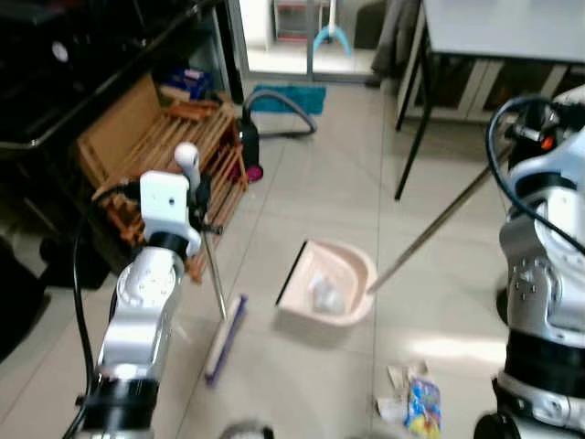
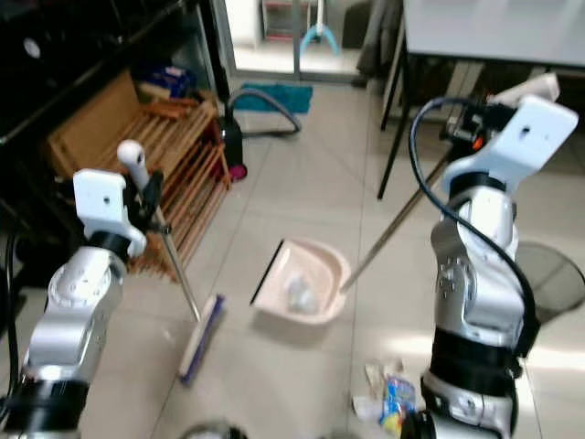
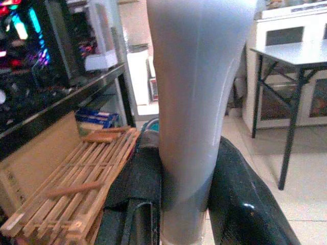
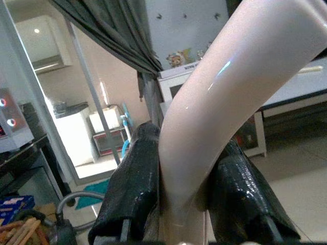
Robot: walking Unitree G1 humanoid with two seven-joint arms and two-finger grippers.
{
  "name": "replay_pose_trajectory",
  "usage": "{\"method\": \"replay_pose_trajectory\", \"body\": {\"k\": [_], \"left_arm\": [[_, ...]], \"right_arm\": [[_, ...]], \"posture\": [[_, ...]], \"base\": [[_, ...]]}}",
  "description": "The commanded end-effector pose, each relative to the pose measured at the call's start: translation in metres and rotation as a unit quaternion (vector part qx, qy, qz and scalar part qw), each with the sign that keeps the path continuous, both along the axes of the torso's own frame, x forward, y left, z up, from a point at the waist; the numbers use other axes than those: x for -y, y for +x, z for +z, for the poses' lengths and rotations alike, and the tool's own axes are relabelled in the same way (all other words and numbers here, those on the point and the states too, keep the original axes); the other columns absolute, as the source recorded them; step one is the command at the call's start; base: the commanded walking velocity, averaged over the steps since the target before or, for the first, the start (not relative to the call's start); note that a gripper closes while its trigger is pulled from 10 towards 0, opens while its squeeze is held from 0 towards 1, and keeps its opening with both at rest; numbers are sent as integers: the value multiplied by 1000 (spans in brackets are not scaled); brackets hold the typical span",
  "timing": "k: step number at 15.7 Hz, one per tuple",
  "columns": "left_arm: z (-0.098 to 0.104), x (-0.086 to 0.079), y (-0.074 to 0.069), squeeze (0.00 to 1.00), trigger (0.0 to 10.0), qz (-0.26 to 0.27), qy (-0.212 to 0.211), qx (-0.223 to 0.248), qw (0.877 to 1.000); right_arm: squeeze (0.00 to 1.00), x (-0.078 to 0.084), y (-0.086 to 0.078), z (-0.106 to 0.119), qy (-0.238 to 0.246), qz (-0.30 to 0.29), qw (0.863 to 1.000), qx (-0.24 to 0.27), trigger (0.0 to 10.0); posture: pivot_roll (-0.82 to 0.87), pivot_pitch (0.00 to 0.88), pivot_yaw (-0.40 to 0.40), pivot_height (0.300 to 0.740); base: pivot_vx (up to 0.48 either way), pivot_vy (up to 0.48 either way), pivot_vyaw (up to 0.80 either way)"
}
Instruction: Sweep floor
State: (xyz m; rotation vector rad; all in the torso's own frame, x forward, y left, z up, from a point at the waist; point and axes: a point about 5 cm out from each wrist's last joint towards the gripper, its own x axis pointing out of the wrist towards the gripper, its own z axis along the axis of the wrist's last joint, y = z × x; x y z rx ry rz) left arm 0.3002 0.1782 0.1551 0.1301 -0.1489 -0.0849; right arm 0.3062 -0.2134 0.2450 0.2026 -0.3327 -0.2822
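- Your broom (image 1: 222,340) stands on the pale tiled floor (image 1: 302,183) ahead of the robot's left side, its long flat head resting on the tiles and its thin shaft leaning up toward the left arm.
- The left gripper (image 3: 176,204) is clamped on the broom's grey grip; in the left wrist view you see a black finger (image 3: 134,189) pressed against each side of it.
- The pink dustpan (image 1: 326,283) is held a little above the floor just right of the broom head, with a crumpled clear bit of litter lying inside it.
- Its long handle (image 1: 439,224) rises at a slant to the right arm, where the right gripper (image 4: 184,199) is closed around the pale pink grip (both fingers touch it in the right wrist view).
- Scraps of paper and a colourful wrapper (image 1: 416,402) lie on the tiles near the robot's right side, apart from the dustpan and closer to the robot than it is.
- On your left a wooden slatted rack (image 1: 183,155) leans by a dark shelf unit (image 1: 82,82), close behind the broom shaft.
- A vacuum cleaner with a grey hose (image 1: 279,114) sits further back beside the rack, by a teal mat.
- To the right stands a table on black legs (image 1: 411,128).
- Open tile lies between rack and table, around the dustpan.
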Motion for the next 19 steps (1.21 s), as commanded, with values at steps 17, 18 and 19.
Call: {"method": "replay_pose_trajectory", "body": {"k": [17,18,19], "left_arm": [[6,-2,-2,0,10000,13,13,18,1000],[6,-2,-1,0,10000,13,13,18,1000],[6,-2,-1,0,10000,13,13,18,1000]], "right_arm": [[0,-7,1,17,1,14,999,37,10000],[0,-7,1,17,1,14,999,38,10000],[0,-7,1,17,1,14,999,38,10000]], "posture": [[-22,68,52,740],[-23,65,53,740],[-23,68,52,740]], "base": [[389,0,0],[386,0,0],[390,0,0]]}}
